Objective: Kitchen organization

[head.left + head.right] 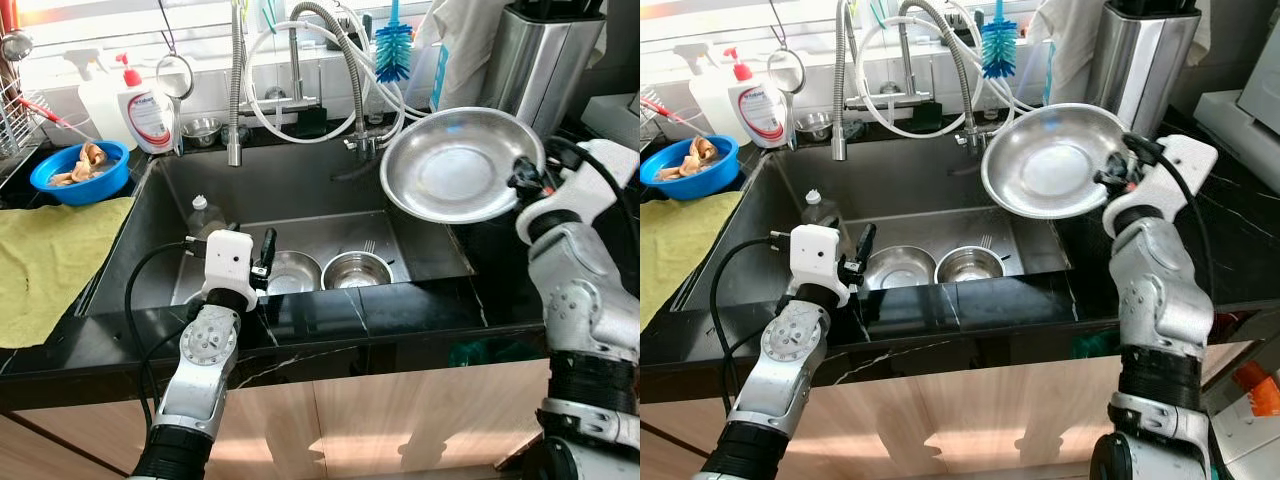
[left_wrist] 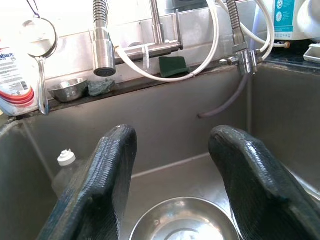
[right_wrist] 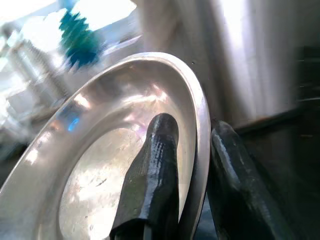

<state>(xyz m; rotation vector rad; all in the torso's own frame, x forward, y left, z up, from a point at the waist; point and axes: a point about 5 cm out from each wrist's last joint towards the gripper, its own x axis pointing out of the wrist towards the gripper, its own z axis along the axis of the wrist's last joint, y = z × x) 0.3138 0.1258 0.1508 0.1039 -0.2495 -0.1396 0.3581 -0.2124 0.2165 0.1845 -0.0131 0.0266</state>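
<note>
Here, operator, is your stock, largest first. Sink (image 1: 300,190): dark steel basin set into the black tabletop (image 1: 400,310), with coiled spring faucets (image 1: 236,90) and white hoses along its back edge. Yellow cloth (image 1: 45,260): spread on the tabletop at the robot's left. Steel plate (image 1: 455,165): wide and shallow, held tilted above the sink's right rim, its hollow facing the camera. Right gripper (image 1: 522,178): your jaws are clamped on the plate's rim, one finger inside the dish and one behind it, as the right wrist view shows. Left gripper (image 1: 266,250): poised over the sink's front edge, jaws spread wide and holding nothing. Blue bowl (image 1: 80,172): on the tabletop beyond the cloth, holding pale scraps, possibly peelings. Two steel bowls (image 1: 290,272) (image 1: 357,270): side by side on the sink floor, the left one below and just ahead of the left gripper. Soap bottle (image 1: 147,110): white with a red pump, behind the sink's left corner. Blue bottle brush (image 1: 393,48): upright behind the faucets. Small clear bottle (image 1: 205,215): white-capped, standing in the sink's left part.
</note>
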